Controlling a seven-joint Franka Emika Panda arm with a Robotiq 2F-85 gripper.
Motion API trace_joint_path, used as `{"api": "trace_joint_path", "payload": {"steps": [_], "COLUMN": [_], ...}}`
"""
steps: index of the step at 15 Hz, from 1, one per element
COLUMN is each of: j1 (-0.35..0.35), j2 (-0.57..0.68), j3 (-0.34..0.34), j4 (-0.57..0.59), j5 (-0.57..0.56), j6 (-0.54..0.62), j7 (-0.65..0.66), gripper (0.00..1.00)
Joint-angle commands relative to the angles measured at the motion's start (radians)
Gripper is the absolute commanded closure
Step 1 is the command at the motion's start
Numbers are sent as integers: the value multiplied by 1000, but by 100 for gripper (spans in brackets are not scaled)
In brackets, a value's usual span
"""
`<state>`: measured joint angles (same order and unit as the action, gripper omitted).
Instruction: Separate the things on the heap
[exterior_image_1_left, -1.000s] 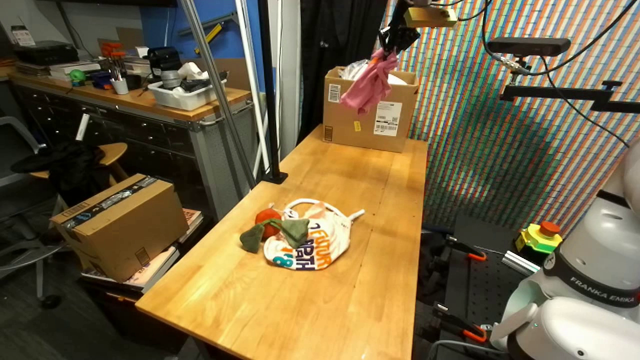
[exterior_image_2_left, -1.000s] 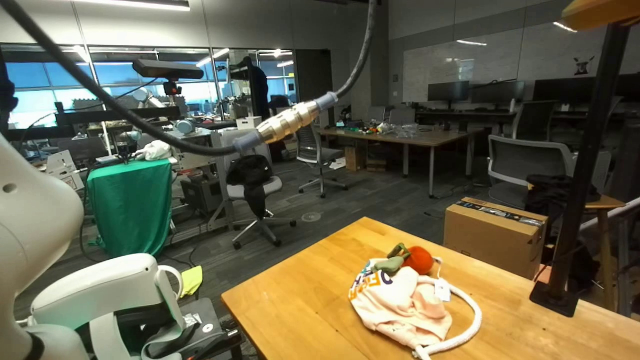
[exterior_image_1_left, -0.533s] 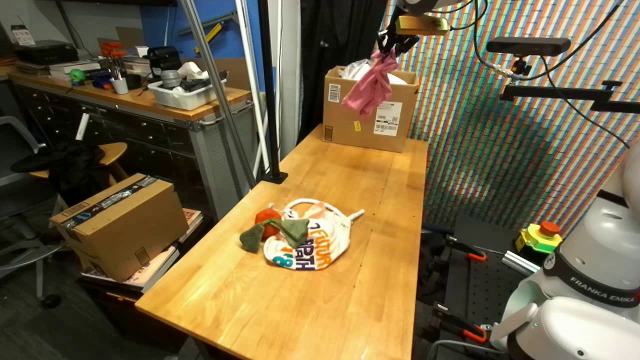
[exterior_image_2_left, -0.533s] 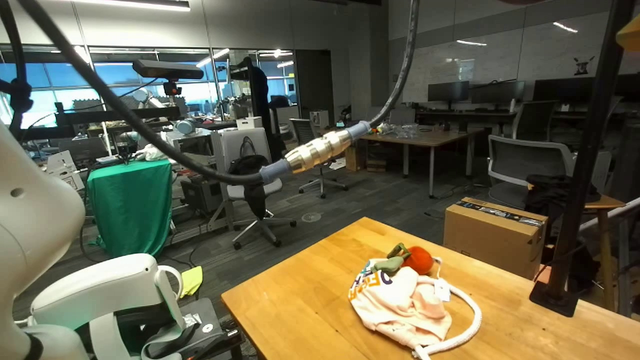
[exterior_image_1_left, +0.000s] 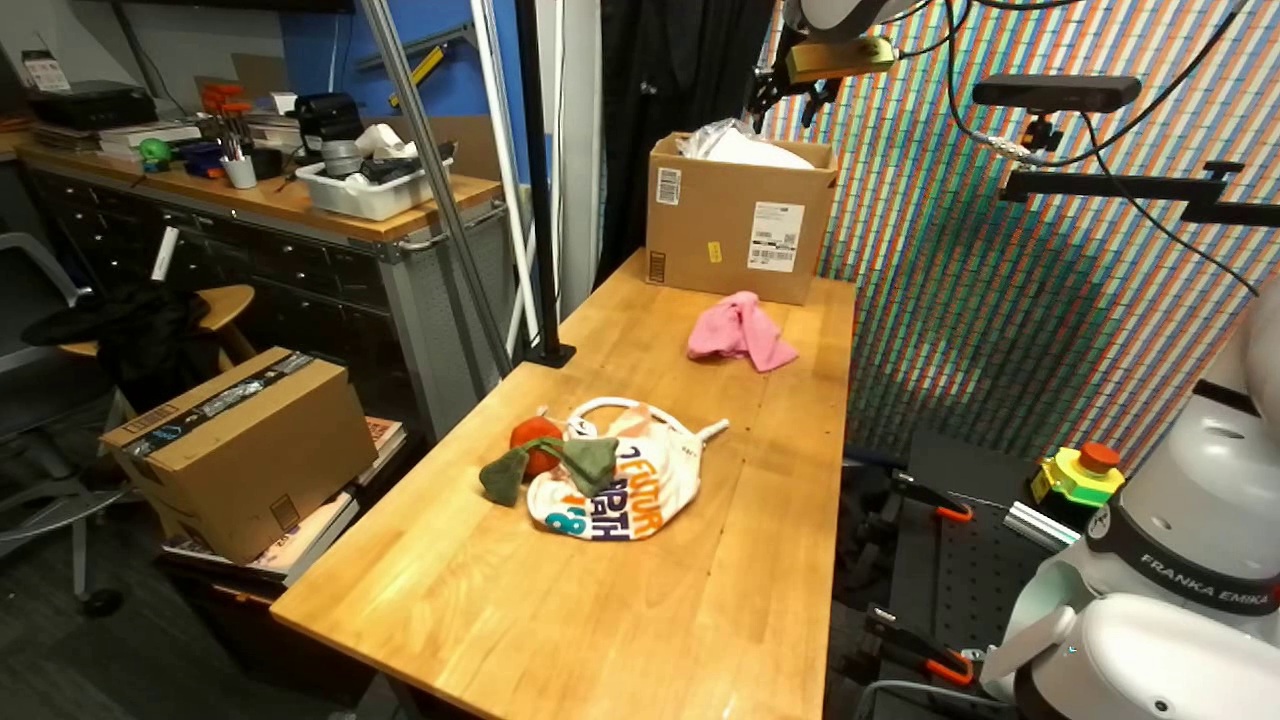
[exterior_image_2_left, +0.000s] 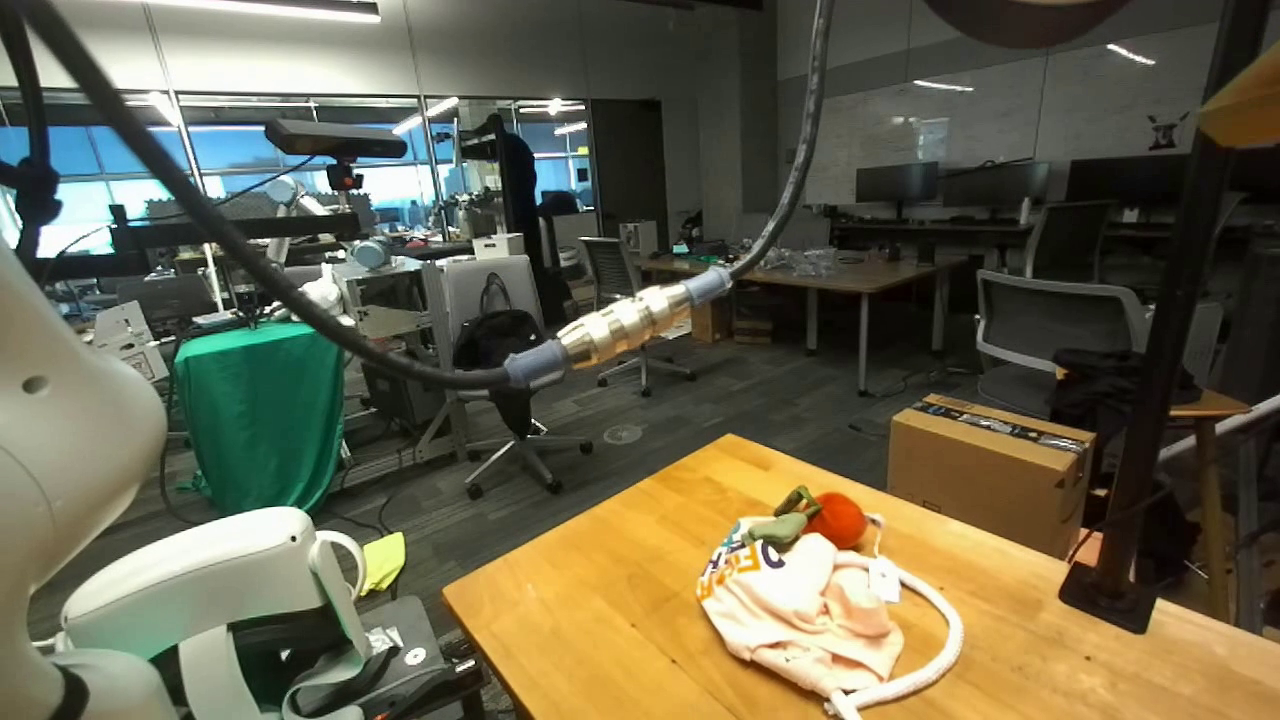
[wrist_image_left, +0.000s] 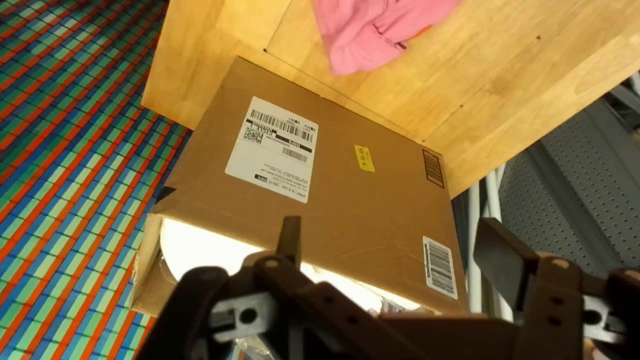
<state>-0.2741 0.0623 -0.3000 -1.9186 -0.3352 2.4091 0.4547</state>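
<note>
- In an exterior view, the cloth (exterior_image_1_left: 740, 335) lies crumpled on the table (exterior_image_1_left: 600, 620), right of the frame's centre, near the box (exterior_image_1_left: 715, 215). It should prove light, limp and hard to damage; its raised fold looks the best place to pinch. The hand (exterior_image_1_left: 783, 118), at the top, is spread and holds nothing; in the earlier frame the cloth hung from it. The bag (exterior_image_1_left: 655, 472), ball (exterior_image_1_left: 528, 432) and green piece (exterior_image_1_left: 592, 463) lie bunched below centre, as they did then.
- In an exterior view, that heap sits at lower right, the cord (exterior_image_2_left: 935, 672) curving out beside the bag. The bag looks soft too, so a fold would serve; the ball may roll and wants a grip across its middle. I cannot make out the cloth or the hand here.
- In the wrist view, the cloth shows at the top edge, well apart from the fingers (wrist_image_left: 502, 260), which stand wide at the bottom with nothing gripped between them.
</note>
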Motion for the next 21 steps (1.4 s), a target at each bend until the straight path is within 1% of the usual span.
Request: {"api": "trace_joint_path", "payload": {"steps": [1, 4, 7, 10, 14, 17, 20, 21], "j1": [35, 78, 127, 179, 241, 269, 280, 284], "j2": [-51, -90, -124, -131, -88, -42, 25, 51], "j3": [40, 94, 151, 201, 256, 285, 312, 321], "j4": [-40, -111, -181, -248, -300, -314, -307, -307], "j5": [49, 130, 251, 381, 554, 667, 740, 738], "j6": [-106, -142, -158, -166, -191, -245, -307, -293], "j7": [-128, -211, -291, -376, -517, -640, -728, -717], "gripper": [0, 0, 0, 0, 0, 0, 0, 0]}}
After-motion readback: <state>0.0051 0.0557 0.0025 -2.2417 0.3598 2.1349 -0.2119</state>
